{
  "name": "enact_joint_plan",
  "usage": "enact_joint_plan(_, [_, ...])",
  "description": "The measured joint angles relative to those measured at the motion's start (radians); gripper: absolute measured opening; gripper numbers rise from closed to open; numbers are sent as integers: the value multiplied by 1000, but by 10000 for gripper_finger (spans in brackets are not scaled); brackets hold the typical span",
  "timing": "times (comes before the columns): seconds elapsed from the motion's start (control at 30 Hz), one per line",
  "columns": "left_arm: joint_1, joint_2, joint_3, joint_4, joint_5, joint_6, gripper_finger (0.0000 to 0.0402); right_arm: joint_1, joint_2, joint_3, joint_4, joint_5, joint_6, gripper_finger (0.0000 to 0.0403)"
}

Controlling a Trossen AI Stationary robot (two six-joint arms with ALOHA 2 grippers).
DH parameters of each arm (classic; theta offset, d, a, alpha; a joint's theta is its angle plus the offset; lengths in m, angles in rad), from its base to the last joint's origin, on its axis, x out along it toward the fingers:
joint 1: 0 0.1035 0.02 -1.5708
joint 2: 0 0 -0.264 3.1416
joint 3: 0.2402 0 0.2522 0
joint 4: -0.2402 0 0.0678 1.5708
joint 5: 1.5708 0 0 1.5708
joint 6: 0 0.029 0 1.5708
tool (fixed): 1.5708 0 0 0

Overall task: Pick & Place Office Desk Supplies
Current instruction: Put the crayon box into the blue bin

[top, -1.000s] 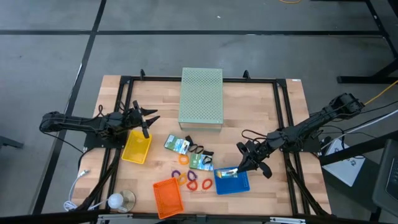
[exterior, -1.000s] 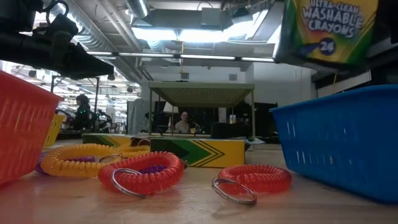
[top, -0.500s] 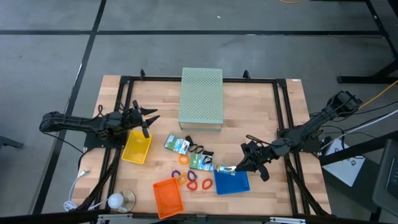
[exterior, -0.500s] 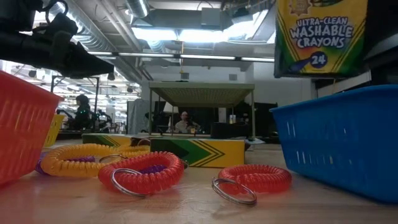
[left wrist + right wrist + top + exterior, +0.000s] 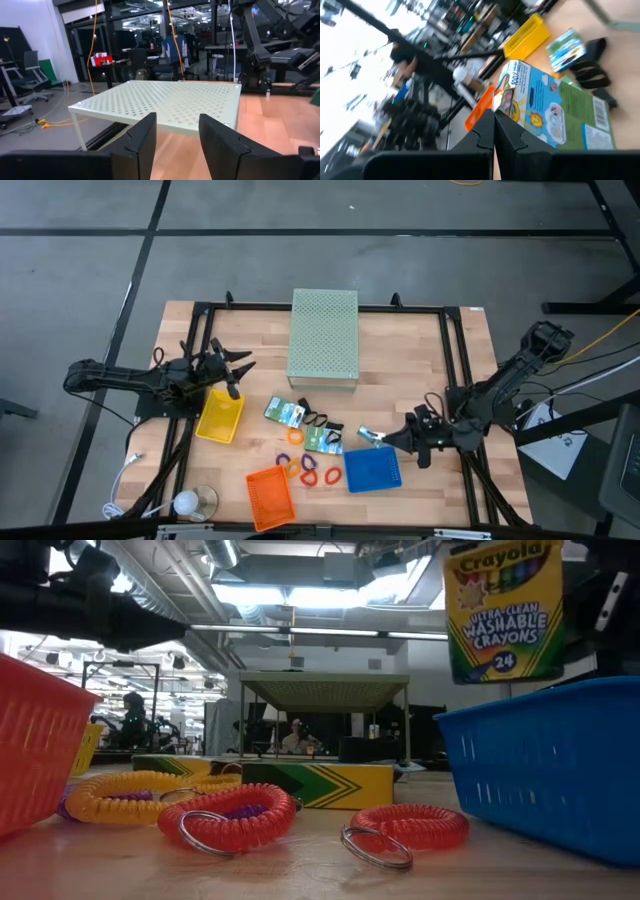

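The right claw [image 5: 385,438] is clenched on a crayon packet [image 5: 372,436], holding it clear of the bench [image 5: 420,350] just above the 12 o'clock edge of the blue tray [image 5: 372,470], toward the bench's 5 o'clock area. In the low view this packet [image 5: 503,610] hangs in the air over the blue tray [image 5: 545,775], its printed face upright. In the right wrist view the fingers [image 5: 487,131] are pressed together on the packet's [image 5: 540,107] edge. The left claw [image 5: 243,365] waits at the bench's 9 o'clock side, above the yellow tray [image 5: 220,416], its fingers [image 5: 142,142] apart and grasping nothing. Two further packets lie flat near the bench centre, one [image 5: 284,412] at 10 o'clock of the other [image 5: 323,440], with thin black loops [image 5: 316,420] between them. An orange ring [image 5: 295,436] lies beside them; red rings [image 5: 333,477] and a purple ring [image 5: 285,457] lie between the orange tray [image 5: 270,498] and the blue tray. The pale green perforated box [image 5: 324,338] stands at the bench's 12 o'clock side.
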Motion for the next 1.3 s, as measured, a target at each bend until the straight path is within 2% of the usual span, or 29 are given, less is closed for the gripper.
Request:
enact_joint_plan(0.13, [0, 0, 0, 20, 0, 0, 143, 37, 55, 66, -42, 104, 34, 0])
enact_joint_plan(0.37, [0, 0, 0, 16, 5, -2, 143, 65, 223, 320, -211, 300, 53, 0])
enact_joint_plan(0.53, [0, 0, 0, 0, 75, -27, 143, 92, 330, 480, -342, 500, 115, 0])
enact_joint_plan(0.83, [0, 0, 0, 0, 175, -30, 143, 159, 500, 614, -357, 708, 202, 0])
enact_joint_plan(1.07, [0, 0, 0, -16, 239, -30, 143, 180, 603, 646, -352, 768, 343, 0])
enact_joint_plan(1.3, [0, 0, 0, -15, 279, -53, 143, 172, 665, 647, -319, 726, 469, 0])
